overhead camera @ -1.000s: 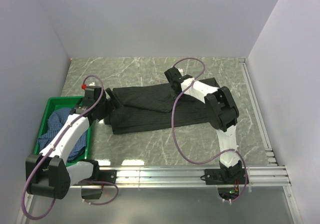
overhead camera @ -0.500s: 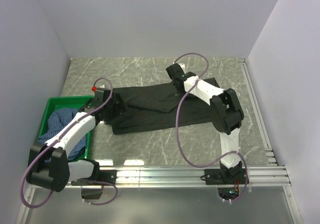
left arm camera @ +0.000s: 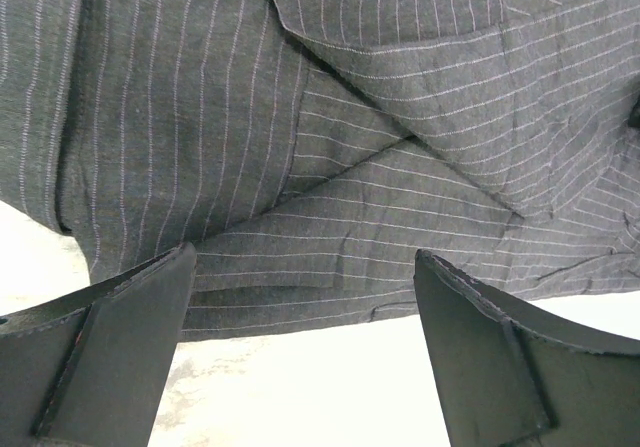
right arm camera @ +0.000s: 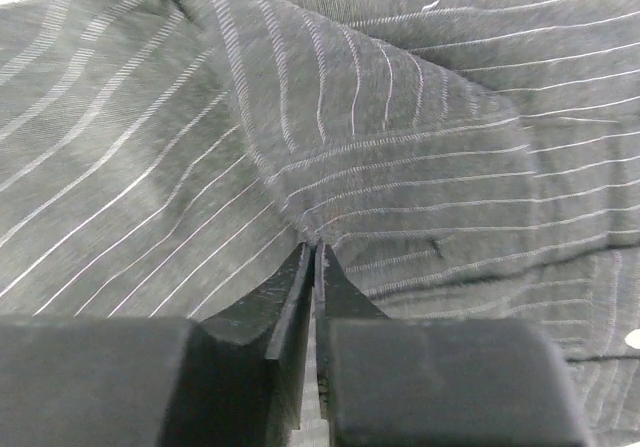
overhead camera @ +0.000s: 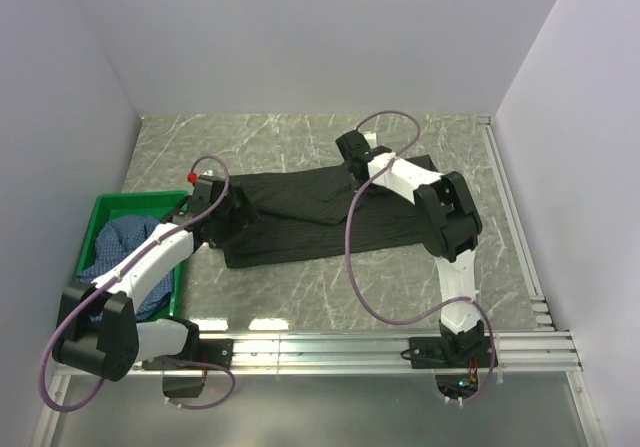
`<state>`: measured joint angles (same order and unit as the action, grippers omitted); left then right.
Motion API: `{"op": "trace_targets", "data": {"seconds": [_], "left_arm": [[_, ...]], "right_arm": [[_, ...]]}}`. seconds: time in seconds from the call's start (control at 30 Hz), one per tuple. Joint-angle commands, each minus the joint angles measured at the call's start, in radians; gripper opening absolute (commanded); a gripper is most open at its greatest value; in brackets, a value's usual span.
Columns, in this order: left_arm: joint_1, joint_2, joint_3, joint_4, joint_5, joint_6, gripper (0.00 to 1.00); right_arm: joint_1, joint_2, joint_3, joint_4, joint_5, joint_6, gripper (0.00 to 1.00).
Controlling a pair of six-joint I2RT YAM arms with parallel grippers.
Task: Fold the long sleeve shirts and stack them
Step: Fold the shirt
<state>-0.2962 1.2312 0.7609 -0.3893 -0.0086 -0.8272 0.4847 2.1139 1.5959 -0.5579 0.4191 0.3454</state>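
Marble desk [overhead camera: 300,287], black shirt [overhead camera: 300,212], L jaws wide open, empty, at its L end, R jaws pinching its cloth

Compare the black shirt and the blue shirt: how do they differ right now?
The black shirt lies partly folded on the table; the blue shirt sits bunched in the green crate. The right gripper is pinched on the black shirt; no gripper holds the blue shirt. Neither is stacked yet.
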Motion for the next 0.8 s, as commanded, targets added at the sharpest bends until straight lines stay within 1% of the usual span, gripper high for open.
{"op": "trace_targets", "data": {"seconds": [0.0,0.07,0.1,0.2,0.27,0.4,0.5,0.7,0.73,0.77], "left_arm": [[-0.004,-0.032,0.012,0.013,-0.033,0.005,0.97],[-0.003,-0.032,0.009,0.015,-0.033,0.008,0.97],[-0.004,-0.032,0.006,0.017,-0.031,0.005,0.97],[-0.004,-0.029,-0.002,0.024,-0.025,0.003,0.96],[-0.004,-0.026,-0.003,0.023,-0.025,0.005,0.96],[-0.003,-0.026,-0.006,0.023,-0.027,0.008,0.96],[-0.004,-0.024,-0.009,0.026,-0.028,0.01,0.96],[-0.004,-0.022,-0.014,0.027,-0.027,0.01,0.96],[-0.004,-0.024,-0.015,0.026,-0.027,0.01,0.96],[-0.004,-0.025,-0.017,0.026,-0.028,0.01,0.96]], "right_arm": [[0.0,0.034,0.045,0.023,0.087,0.046,0.22],[0.0,0.046,0.065,0.013,0.119,0.058,0.31],[0.0,0.053,0.068,0.016,0.132,0.056,0.38],[0.002,0.066,0.076,0.016,0.156,0.066,0.47],[0.002,0.073,0.079,0.019,0.175,0.073,0.5],[0.003,0.072,0.07,0.062,0.132,0.066,0.5],[0.003,0.081,0.085,0.059,0.144,0.07,0.5],[-0.001,0.112,0.108,0.046,0.214,0.063,0.43],[-0.004,0.115,0.113,0.043,0.221,0.061,0.41],[-0.006,0.116,0.113,0.047,0.225,0.058,0.35]]}}
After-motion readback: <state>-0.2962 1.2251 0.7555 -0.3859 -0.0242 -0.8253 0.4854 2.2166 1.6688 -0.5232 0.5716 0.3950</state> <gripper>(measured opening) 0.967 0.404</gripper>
